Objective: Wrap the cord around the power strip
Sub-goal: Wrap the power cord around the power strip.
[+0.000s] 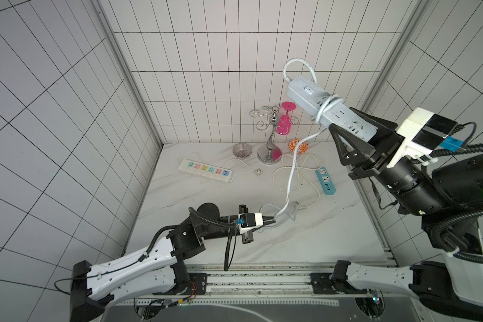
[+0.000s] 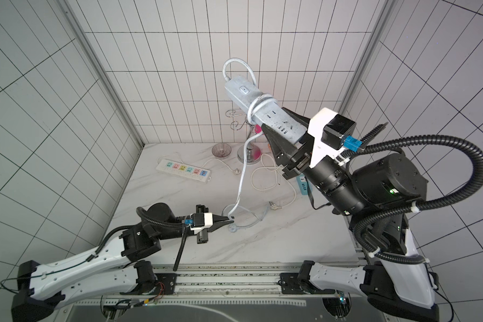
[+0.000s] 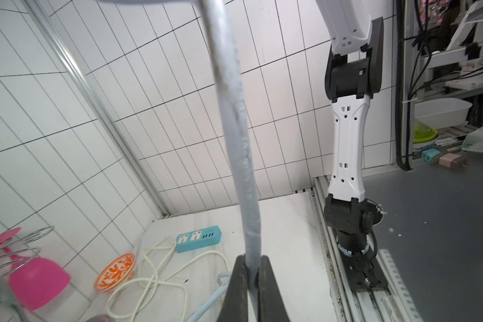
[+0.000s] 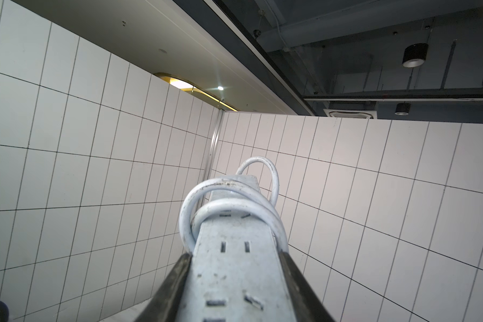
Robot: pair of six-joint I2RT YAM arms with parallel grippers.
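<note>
The right hand (image 4: pixel 236 255) was clamped on the socket end of the plain pale blue-grey plastic power strip (image 1: pixel 329 108) and held it well above the white marbled counter (image 1: pixel 234 245), switch end pointing up and away. The long pale blue-grey round cord (image 1: pixel 290 178) left the switch end in an open loop, made two turns around the middle of the bar, then hung down to the left hand (image 3: pixel 253 267), which was pinched shut on it well above the counter. The rest of the cord lay slack on the counter past that hand; the plug end was partly hidden, so its exact position was unclear. Judgement: the strip is rigid and light, but held by one end its smooth sides could pivot in the grip if the cord is pulled hard. The cord looked stiff and springy, and the turns sat loose in the right wrist view, so it probably needs steady tension. Best hold: on the hanging run, regripping nearer the plug. The hanging run crossed over the white cable (image 1: pixel 315 195) of the bright blue strip (image 1: pixel 325 180), a possible snag.
</note>
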